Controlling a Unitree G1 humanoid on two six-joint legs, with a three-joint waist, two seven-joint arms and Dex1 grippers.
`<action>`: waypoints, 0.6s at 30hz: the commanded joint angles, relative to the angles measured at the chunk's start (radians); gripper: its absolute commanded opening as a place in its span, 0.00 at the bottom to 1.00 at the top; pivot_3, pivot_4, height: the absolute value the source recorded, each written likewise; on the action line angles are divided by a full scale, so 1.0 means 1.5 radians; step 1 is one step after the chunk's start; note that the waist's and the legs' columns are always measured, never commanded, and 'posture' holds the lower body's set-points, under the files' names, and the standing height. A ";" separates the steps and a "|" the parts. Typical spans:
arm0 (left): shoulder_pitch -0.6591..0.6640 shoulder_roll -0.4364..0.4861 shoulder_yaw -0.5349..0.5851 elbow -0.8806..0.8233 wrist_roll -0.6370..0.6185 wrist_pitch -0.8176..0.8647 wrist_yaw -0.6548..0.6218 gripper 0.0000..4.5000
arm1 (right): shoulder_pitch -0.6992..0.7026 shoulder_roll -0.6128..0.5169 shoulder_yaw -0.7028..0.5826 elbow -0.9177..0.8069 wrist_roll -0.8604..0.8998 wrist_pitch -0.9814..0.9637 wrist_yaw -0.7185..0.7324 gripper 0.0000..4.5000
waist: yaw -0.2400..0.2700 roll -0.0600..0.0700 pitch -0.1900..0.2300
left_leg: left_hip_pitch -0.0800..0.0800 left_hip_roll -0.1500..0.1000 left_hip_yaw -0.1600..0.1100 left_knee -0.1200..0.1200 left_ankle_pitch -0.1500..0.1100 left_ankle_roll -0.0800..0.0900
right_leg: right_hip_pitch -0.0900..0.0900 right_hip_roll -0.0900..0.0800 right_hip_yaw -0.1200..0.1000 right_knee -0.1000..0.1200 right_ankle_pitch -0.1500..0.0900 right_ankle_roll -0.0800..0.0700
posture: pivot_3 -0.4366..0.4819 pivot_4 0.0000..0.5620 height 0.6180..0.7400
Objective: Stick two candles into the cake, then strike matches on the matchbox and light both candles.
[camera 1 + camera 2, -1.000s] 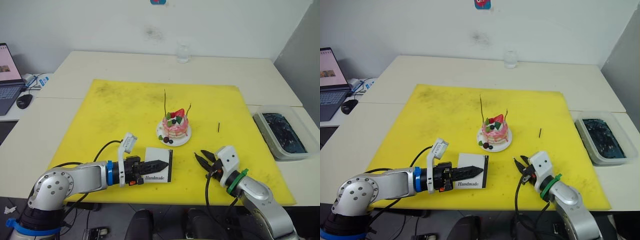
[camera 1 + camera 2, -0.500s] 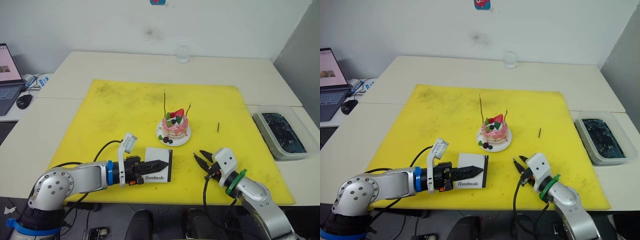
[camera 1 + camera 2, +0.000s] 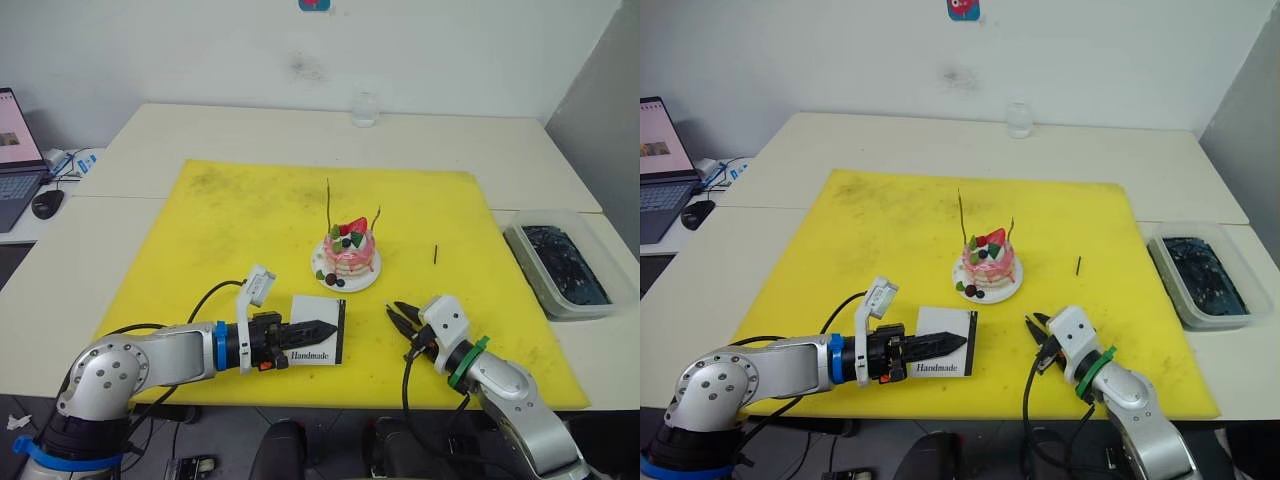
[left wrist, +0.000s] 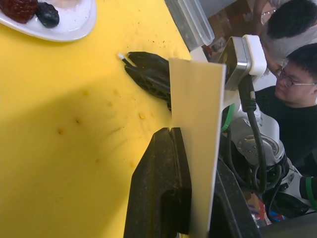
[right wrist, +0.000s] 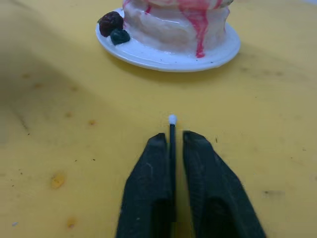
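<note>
The pink-and-white cake (image 3: 348,255) stands on its white plate mid-mat, with two candles upright in it: a tall one (image 3: 329,205) and a shorter one (image 3: 379,220). My left gripper (image 3: 325,327) is shut on the white matchbox (image 3: 318,330), holding it on edge just above the mat, in front of the cake and to its left. My right gripper (image 5: 172,139) is closing on a dark match (image 5: 172,130) whose white tip points toward the cake. It hovers low over the mat, a short way right of the matchbox. A second match (image 3: 436,254) lies on the mat right of the cake.
A yellow mat (image 3: 250,220) covers the table's middle. A grey tub (image 3: 560,268) with dark contents sits at the right edge. A glass (image 3: 365,108) stands at the back. A laptop (image 3: 15,150) and mouse (image 3: 47,202) are far left. People (image 4: 292,74) are beyond the table's front.
My right gripper has drifted a little left toward the matchbox, closing on the match. The left arm and matchbox have stayed put.
</note>
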 commanded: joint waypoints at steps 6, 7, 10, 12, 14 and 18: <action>-0.001 -0.002 0.001 -0.013 -0.001 -0.005 -0.010 0.00 | 0.006 0.007 0.008 0.002 -0.003 0.014 0.002 0.01 | 0.000 0.000 0.000 | 0.000 0.000 0.000 0.000 0.000 0.000 | 0.000 0.000 0.000 0.000 0.000 0.000 | 0.48 0.27 1.00; -0.001 -0.002 0.001 -0.013 -0.001 -0.006 -0.010 0.00 | 0.009 0.007 0.003 -0.002 0.001 0.014 0.002 0.01 | 0.000 0.000 0.000 | 0.000 0.000 0.000 0.000 0.000 0.000 | 0.000 0.000 0.000 0.000 0.000 0.000 | 0.48 0.27 1.00; -0.005 -0.006 -0.002 -0.013 0.000 -0.007 -0.009 0.00 | 0.013 0.007 -0.018 -0.027 0.017 0.017 0.003 0.01 | 0.000 0.000 0.000 | 0.000 0.000 0.000 0.000 0.000 0.000 | 0.000 0.000 0.000 0.000 0.000 0.000 | 0.48 0.27 1.00; -0.013 -0.012 -0.005 -0.010 0.005 -0.009 -0.011 0.00 | 0.008 0.002 -0.032 -0.050 0.029 0.027 0.005 0.01 | 0.001 0.000 0.000 | 0.000 0.000 0.000 0.000 0.000 0.000 | 0.000 0.000 0.000 0.000 0.000 0.000 | 0.48 0.27 1.00; -0.029 -0.025 -0.014 -0.008 0.025 -0.014 -0.014 0.00 | 0.003 -0.013 -0.048 -0.080 0.041 0.043 0.014 0.01 | 0.002 0.000 0.000 | 0.000 0.000 0.000 0.000 0.000 0.000 | 0.000 0.000 0.000 0.000 0.001 0.001 | 0.48 0.27 1.00; -0.074 -0.069 -0.038 0.001 0.089 -0.032 -0.012 0.00 | -0.016 -0.053 -0.081 -0.157 0.073 0.089 0.040 0.01 | 0.004 0.000 0.000 | -0.001 -0.001 0.000 0.001 0.000 0.000 | 0.000 0.000 0.000 0.000 0.002 0.003 | 0.48 0.27 1.00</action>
